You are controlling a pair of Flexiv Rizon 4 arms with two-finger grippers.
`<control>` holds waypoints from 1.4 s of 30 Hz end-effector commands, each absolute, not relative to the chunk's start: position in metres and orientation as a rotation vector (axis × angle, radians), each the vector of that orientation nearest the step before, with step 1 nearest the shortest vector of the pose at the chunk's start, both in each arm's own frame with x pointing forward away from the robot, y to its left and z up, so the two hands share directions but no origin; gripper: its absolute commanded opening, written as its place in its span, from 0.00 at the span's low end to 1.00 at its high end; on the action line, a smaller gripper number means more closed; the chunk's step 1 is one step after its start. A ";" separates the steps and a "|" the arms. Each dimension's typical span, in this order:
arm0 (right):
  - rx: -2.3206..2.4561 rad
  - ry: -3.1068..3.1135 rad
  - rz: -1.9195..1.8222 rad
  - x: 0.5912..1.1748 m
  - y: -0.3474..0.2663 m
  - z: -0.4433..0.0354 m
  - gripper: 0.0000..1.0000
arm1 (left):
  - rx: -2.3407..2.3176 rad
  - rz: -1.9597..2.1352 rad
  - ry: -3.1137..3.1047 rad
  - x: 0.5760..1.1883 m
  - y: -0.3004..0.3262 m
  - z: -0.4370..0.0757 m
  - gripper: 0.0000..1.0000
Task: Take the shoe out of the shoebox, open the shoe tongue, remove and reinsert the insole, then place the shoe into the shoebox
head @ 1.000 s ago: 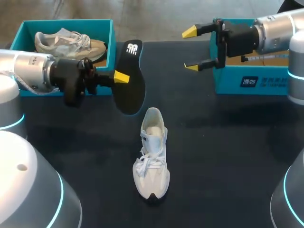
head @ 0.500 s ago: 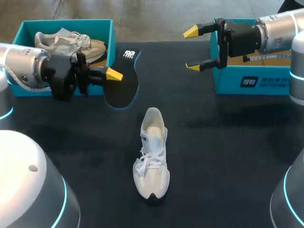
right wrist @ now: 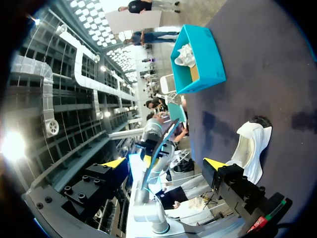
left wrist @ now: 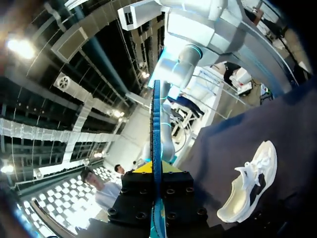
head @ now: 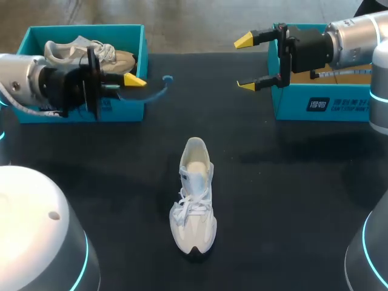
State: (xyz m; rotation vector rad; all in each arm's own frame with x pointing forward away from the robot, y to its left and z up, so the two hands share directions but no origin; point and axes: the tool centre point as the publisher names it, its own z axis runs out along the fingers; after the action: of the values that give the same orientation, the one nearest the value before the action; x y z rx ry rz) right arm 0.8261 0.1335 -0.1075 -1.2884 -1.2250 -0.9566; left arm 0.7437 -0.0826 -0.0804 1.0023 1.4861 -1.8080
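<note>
Left gripper (head: 131,81) is clenched on the insole (head: 159,91), which stands edge-on between its fingers. In the left wrist view the left gripper (left wrist: 156,171) has the insole (left wrist: 157,124) as a thin blue-edged strip running straight out past the yellow tips. From the head view the insole shows only as a slim blue curve held above the table, just beside the near corner of the left shoebox.

Right gripper (head: 245,63) hangs over the far side of the table in front of the right shoebox. Its fingers are spread wide and nothing is between them. The right wrist view shows the right gripper (right wrist: 164,163) the same way, released, with both yellow tips well apart.

The black table (head: 291,194) carries two teal boxes at its far corners. The left shoebox (head: 85,29) holds a grey and beige shoe (head: 91,53) lying on its side. The right shoebox (head: 315,104) is largely hidden behind the right arm, so what is in it cannot be told.

The white shoe (head: 194,203) sits upright near the middle of the table, apart from both boxes and both grippers. Its toe is toward the near edge, and its open, light-lined mouth faces up.
</note>
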 end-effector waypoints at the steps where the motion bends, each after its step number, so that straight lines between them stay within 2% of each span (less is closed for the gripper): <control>1: -1.293 -1.227 -0.956 0.825 0.134 -0.107 1.00 | 0.800 -2.044 1.630 0.752 -0.079 -0.079 0.00; 9: -1.293 -1.227 -0.956 0.825 0.134 -0.107 1.00 | 0.374 -2.392 1.723 0.757 -0.072 -0.082 0.00; 27: -1.293 -1.227 -0.956 0.825 0.134 -0.107 1.00 | 0.402 -2.382 1.745 0.759 -0.071 -0.081 0.00; 35: -1.293 -1.227 -0.956 0.825 0.134 -0.107 1.00 | -0.846 -2.654 1.880 0.768 -0.072 -0.065 0.00; 42: -1.293 -1.227 -0.956 0.825 0.134 -0.107 1.00 | -1.312 -2.662 2.052 0.759 -0.072 -0.047 0.00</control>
State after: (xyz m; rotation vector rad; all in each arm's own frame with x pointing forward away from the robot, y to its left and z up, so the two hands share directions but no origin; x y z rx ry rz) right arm 0.8260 0.1337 -0.1075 -1.2877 -1.2243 -0.9575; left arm 0.7701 -0.0727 -0.0572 -0.1283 1.8753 -2.6344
